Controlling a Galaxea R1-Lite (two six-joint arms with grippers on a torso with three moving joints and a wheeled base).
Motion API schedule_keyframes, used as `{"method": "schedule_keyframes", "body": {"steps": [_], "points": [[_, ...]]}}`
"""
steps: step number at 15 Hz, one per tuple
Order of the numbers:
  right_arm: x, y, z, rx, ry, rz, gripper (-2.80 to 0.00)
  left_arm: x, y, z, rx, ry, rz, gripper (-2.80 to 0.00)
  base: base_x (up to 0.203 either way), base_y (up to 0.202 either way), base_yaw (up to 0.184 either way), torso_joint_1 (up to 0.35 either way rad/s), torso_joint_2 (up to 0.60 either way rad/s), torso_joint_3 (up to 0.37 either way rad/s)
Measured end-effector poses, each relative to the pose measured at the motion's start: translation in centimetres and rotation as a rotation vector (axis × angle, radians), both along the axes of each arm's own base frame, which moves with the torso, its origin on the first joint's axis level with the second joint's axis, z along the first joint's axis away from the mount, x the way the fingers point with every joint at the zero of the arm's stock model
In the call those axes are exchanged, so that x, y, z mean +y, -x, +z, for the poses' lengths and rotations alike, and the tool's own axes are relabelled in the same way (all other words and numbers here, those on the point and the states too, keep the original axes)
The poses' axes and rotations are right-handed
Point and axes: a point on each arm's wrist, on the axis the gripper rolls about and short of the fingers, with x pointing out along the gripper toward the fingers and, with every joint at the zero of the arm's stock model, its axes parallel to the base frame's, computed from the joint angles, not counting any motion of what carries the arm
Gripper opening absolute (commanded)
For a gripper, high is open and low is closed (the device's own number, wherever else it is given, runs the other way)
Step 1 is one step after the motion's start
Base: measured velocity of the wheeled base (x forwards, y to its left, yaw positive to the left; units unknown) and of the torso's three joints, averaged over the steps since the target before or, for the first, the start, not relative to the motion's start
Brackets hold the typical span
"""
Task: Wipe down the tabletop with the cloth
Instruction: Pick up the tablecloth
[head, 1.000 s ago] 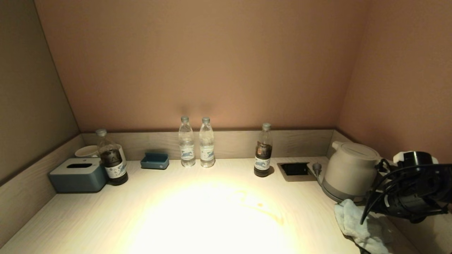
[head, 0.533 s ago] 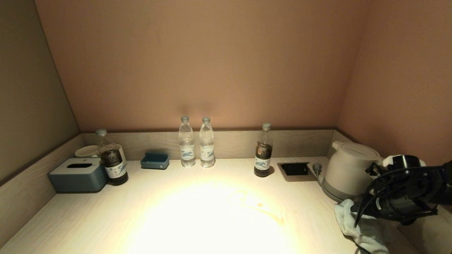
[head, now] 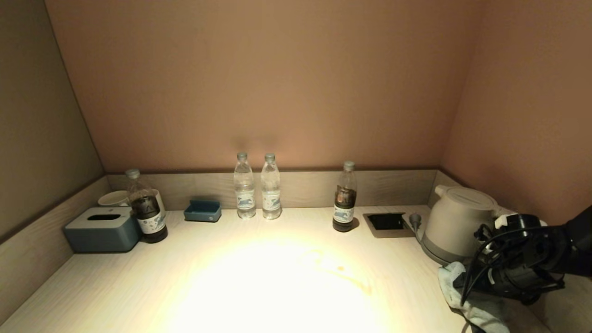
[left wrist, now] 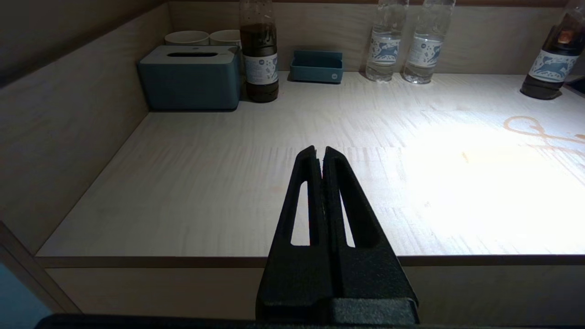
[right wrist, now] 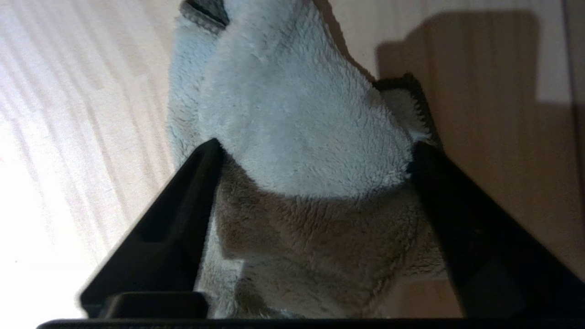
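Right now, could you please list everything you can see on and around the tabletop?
Cloth: 1, pale, bunched at the table's right front edge, by the kettle.
Kettle: 1, light grey, far right.
Clear bottles: 2, side by side at the back wall.
Dark-drink bottles: 2, one right of centre, one beside the tissue box.
Tissue box: 1, blue-grey, left rear corner.
Cups: 2, white, behind the tissue box.
Small tray: 1, blue, at the back.
Socket recess: 1, dark, left of the kettle.
Stain: brownish streaks, centre right.
Tabletop: 1, light wood.
Right gripper: open, straddling the cloth.
Left gripper: shut, parked off the table's front edge.
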Motion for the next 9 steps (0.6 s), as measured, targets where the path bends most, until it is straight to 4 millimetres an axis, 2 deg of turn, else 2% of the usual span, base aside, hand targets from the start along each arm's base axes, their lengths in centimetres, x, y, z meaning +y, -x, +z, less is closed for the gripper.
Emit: {"method": "schedule_keyframes", "body": {"steps": [9], "points": [[0.01, -0.01, 0.04, 0.001, 0.001, 0.004, -2.80, 0.00, 0.00, 0.00, 0.000, 0.000, 0.000, -2.80, 0.000, 0.000, 0.000, 0.000, 0.00, 0.000]]}}
